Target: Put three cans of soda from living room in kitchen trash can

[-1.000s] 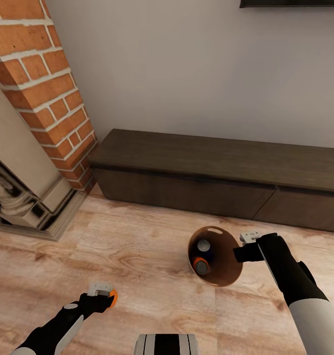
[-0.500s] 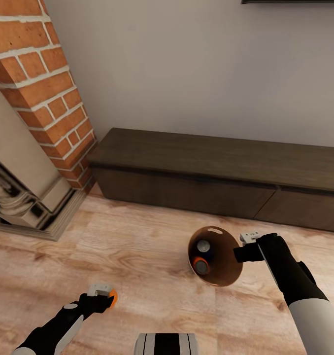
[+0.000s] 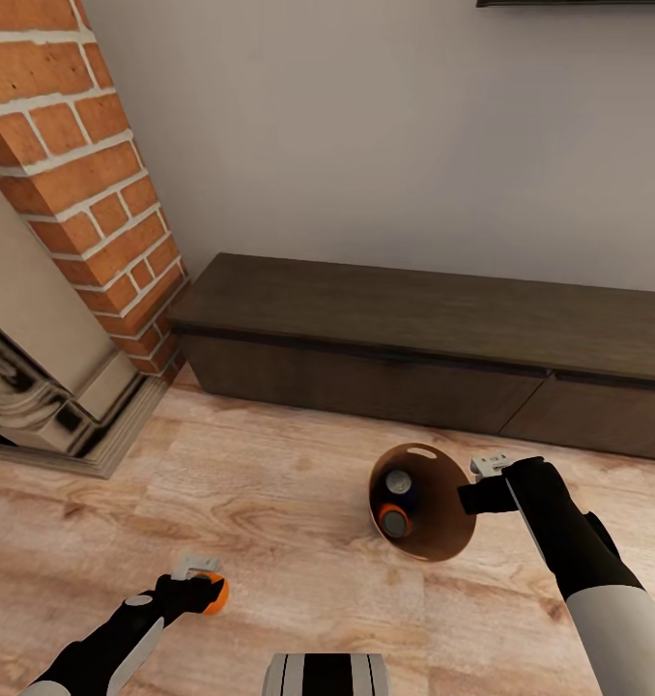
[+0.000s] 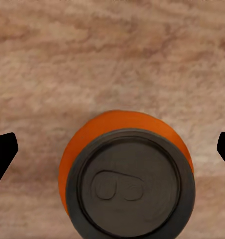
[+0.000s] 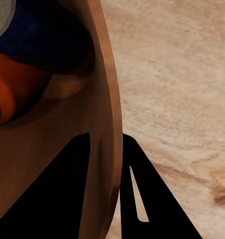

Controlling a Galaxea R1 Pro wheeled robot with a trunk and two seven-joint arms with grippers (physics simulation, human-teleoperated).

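A two-armed robot holds its load in place in the living room: the right gripper point(image 3: 484, 480) pinches the rim of the small round bin point(image 3: 453, 541), glossy copper-brown inside, one finger inside the wall and one outside as the right wrist view shows, so the bin hangs tilted with its mouth toward the head camera. That grip looks chosen to keep the bin portable while two of the drink cans ride in it, a dark blue can with a grey top point(image 3: 400, 482) and an orange can point(image 3: 395, 520) just beside it at the bottom. The left gripper point(image 3: 200, 578) is low over the light wood floor point(image 3: 289, 483) at the third can, a bright orange cylinder with a dark grey pull-tab top point(image 4: 131, 184). In the left wrist view the black fingertips point(image 4: 3, 152) stand wide at either edge, apart from the can's sides, so whether the can is gripped or merely sits between open jaws cannot be told for sure; open seems likelier. Ahead, a long dark low cabinet point(image 3: 414, 338) runs along the pale wall, and a red-brick fireplace point(image 3: 67, 174) with a stone surround closes the left, both barring any straight path forward toward the kitchen.
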